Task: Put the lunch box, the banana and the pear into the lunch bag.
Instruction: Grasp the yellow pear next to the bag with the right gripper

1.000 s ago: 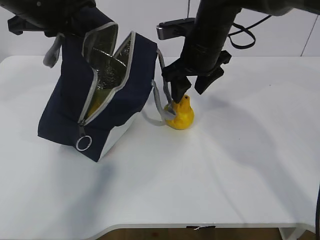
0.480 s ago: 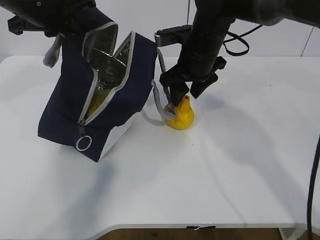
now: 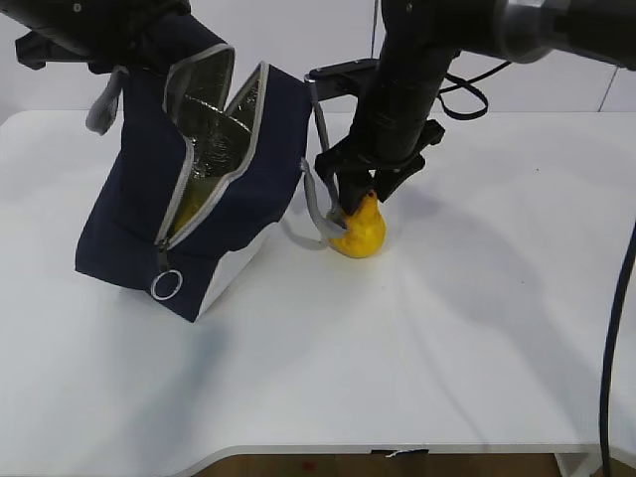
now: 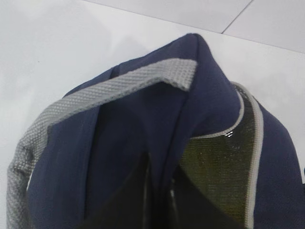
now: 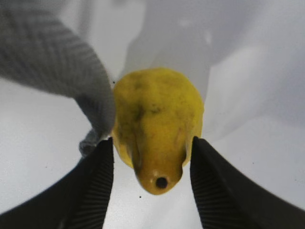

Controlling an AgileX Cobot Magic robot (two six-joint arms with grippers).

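- I am working the right end effector (image 3: 360, 195) just above centre of the exterior view, and it is straddling the pear (image 3: 359, 229), which is sitting on the white table (image 3: 477, 318) just right of the lunch bag (image 3: 199, 199).
- In the right wrist view its two ribbed fingers (image 5: 97, 183) are standing either side of the pear's (image 5: 157, 129) narrow stem end, jaws apart and right at the skin; I cannot tell whether they are bearing on it, so I am calling it open, not gripping.
- A grey strap handle (image 5: 66, 71) is lying against the pear's left side, close to the left finger, and I judge it could get pinched in with the fruit.
- My left end effector is hidden behind navy fabric at the bottom of the left wrist view; I am reading it as clamped on the lunch bag's (image 4: 143, 143) upper edge, holding the mouth open so the foil lining is showing.
- I am expecting the pear to be firm but smooth, tapering and fairly light, so a pinch on the neck may slide upward; I would rather be taking hold lower, around the broad belly, with modest pressure to avoid bruising.
- Something yellow is showing inside the bag; I cannot say which item it is.
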